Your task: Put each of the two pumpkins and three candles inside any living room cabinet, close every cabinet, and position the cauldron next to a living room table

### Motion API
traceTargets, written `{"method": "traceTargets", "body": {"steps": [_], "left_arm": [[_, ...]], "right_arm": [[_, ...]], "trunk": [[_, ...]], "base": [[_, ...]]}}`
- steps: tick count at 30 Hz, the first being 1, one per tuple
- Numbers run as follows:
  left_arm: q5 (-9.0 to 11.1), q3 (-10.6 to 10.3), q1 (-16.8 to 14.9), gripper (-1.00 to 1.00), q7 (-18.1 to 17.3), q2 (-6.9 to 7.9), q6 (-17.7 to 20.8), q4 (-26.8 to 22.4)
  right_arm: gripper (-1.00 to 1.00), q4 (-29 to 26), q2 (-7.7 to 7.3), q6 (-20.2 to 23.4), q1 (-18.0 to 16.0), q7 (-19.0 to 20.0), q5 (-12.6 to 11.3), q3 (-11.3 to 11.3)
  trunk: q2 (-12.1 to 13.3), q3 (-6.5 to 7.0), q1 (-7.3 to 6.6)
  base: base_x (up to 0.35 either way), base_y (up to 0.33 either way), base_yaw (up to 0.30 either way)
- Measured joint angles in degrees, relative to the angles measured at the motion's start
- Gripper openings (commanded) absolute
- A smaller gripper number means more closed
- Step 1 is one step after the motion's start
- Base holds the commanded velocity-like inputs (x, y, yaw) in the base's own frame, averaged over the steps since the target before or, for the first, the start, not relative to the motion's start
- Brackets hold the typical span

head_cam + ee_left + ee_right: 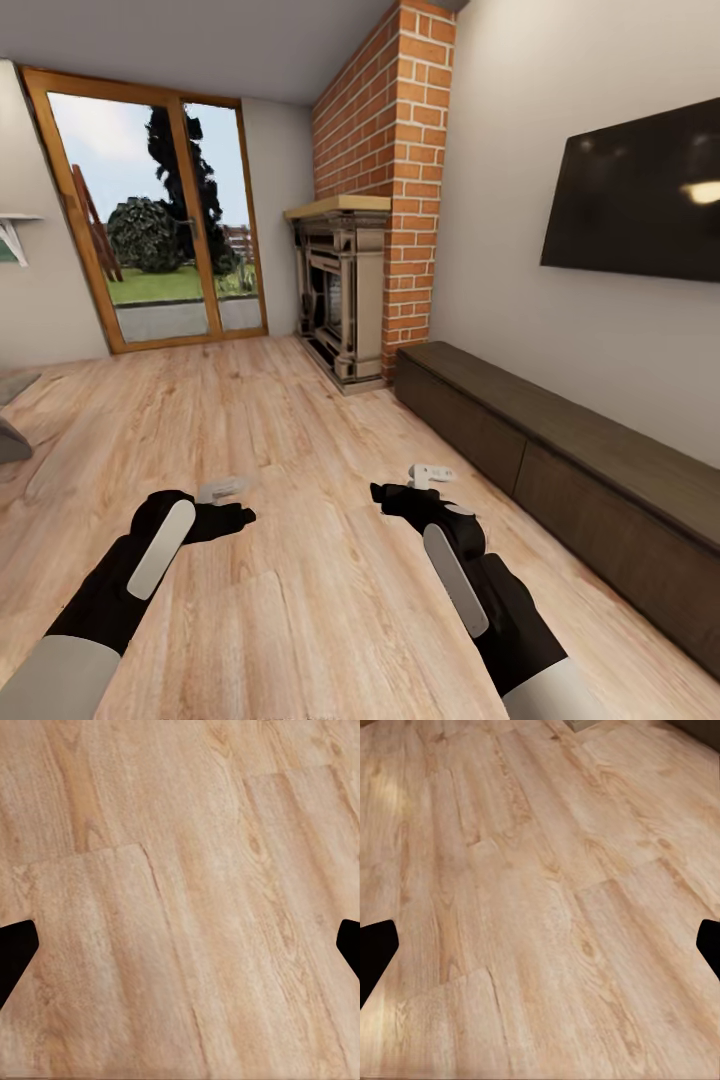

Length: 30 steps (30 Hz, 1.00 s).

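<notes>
Robot is in transit in the living room; both arms are held forward and low over the pale wood plank floor (300, 600), likely a neutral carrying-free posture for driving. Left gripper (228, 492) and right gripper (432, 475): each has its two fingers spread wide, with nothing between them; both wrist views show bare planks between dark finger tips. One long, low dark-brown wooden cabinet (560, 470) runs along the right wall from near to far, its fronts all looking flush, so it reads as closed. Above it hangs one black wall-mounted screen (640, 195). Further off: one red brick chimney column (385, 150) with one stone fireplace (340, 300), one wood-framed glass door (150, 220) on the far wall.
</notes>
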Motion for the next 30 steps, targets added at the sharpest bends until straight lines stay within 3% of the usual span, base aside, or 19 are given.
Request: {"method": "traceTargets", "body": {"steps": [30], "left_arm": [[0.0,-0.1,0.0,1.0,0.0,-0.02,0.0,0.0]], "right_arm": [[1.0,0.0,0.02,0.0,0.0,0.0,0.0,0.0]], "trunk": [[0.0,-1.19,0.0]], "base": [[0.0,0.0,0.27]]}}
